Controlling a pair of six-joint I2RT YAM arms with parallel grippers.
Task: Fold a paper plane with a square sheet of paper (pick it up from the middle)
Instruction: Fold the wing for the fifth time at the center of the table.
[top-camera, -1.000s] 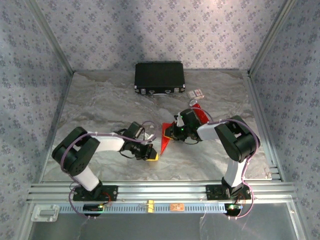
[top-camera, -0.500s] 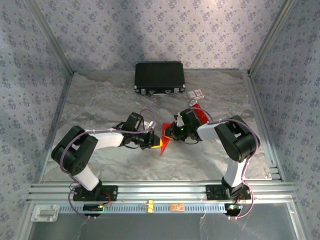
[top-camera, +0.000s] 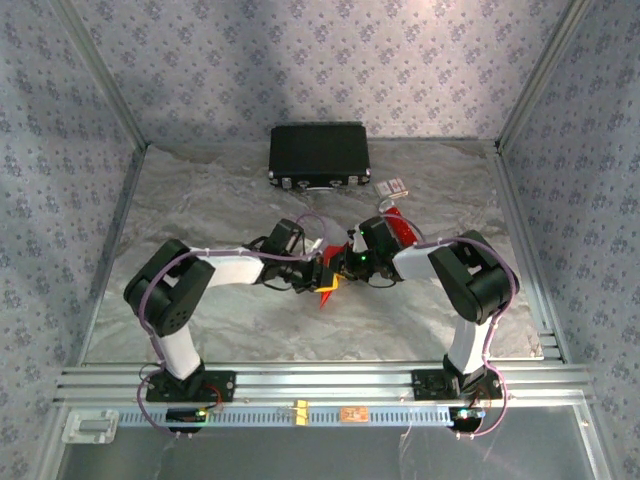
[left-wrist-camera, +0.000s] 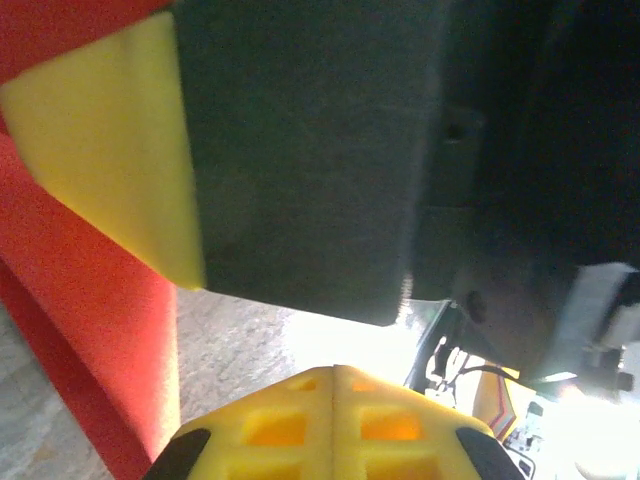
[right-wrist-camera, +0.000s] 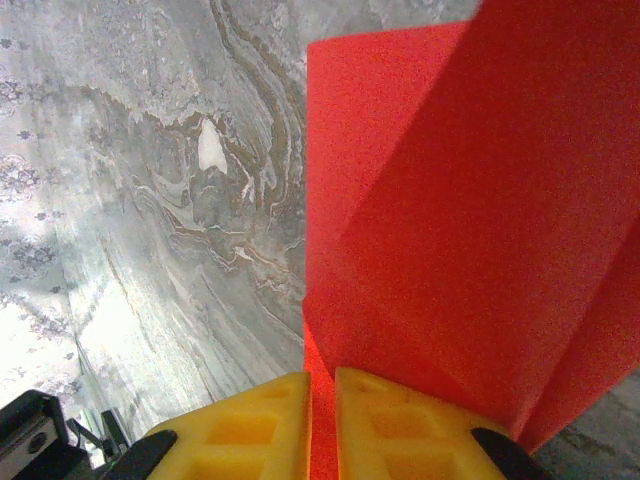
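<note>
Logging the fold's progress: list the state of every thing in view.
Red paper: creased, partly folded, clamped.
Right gripper: shut on the red paper.
Left gripper: shut, empty, beside the red paper.
Black case: closed, lying flat.

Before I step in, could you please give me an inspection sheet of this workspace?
Surface: marbled grey table, no spills seen.
Job's things: red paper, creased, held at mid-table between the two arms.
Clutter: black case at the back edge; small white-red object right of it, too small to identify.
Grippers: left gripper, jaws shut with nothing between them, paper beside it; right gripper, jaws shut on the paper.
Cables: purple cables run along both arms; no snag seen.
Surroundings: patterned walls; metal rail at the near edge.
</note>
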